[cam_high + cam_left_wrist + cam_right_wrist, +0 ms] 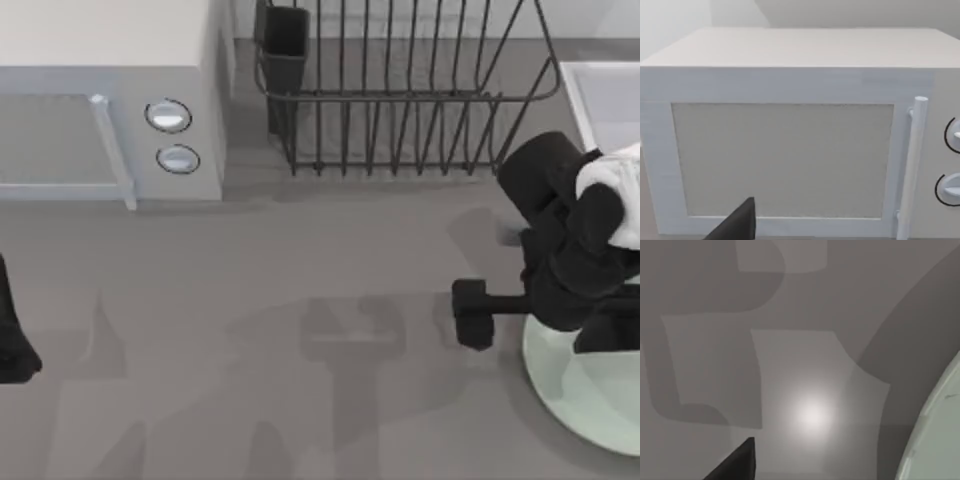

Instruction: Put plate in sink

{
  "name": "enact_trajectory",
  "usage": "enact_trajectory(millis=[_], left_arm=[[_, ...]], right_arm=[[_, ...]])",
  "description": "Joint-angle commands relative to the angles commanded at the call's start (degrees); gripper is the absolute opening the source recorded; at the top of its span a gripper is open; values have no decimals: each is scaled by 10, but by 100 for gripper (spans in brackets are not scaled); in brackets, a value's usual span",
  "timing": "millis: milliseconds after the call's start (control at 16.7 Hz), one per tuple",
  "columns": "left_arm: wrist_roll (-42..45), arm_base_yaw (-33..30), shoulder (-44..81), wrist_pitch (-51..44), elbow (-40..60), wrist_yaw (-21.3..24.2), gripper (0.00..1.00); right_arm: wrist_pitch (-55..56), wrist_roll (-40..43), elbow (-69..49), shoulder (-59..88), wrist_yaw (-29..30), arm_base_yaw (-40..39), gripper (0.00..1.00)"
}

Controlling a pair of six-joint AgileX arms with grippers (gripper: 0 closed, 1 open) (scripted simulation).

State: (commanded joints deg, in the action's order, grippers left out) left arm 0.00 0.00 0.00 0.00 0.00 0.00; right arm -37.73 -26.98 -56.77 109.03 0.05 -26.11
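Observation:
The pale mint-green plate (580, 400) lies flat on the table at the front right, partly under my right arm. Its rim (940, 430) also curves along the edge of the right wrist view. My right gripper (472, 315) hangs open across the plate's left edge, one finger over bare table and the other over the plate. The sink (572, 100), a light basin with a white rim, sits at the back right, behind the right arm. My left gripper (12, 345) stays parked at the table's left edge, facing the microwave.
A white microwave (110, 110) with two round knobs fills the back left; its door (785, 160) is closed. A dark wire dish rack (400, 90) stands at the back middle, beside the sink. Grey table stretches between the two arms.

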Motion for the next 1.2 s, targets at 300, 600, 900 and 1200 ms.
enact_trajectory(millis=[300, 600, 900, 1200], left_arm=[[0, 0, 0, 0, 0, 0, 100], [0, 0, 0, 0, 0, 0, 100], [0, 0, 0, 0, 0, 0, 100], [0, 0, 0, 0, 0, 0, 100]], right_arm=[[0, 0, 0, 0, 0, 0, 85], [0, 0, 0, 0, 0, 0, 47], [0, 0, 0, 0, 0, 0, 10], [0, 0, 0, 0, 0, 0, 0]])
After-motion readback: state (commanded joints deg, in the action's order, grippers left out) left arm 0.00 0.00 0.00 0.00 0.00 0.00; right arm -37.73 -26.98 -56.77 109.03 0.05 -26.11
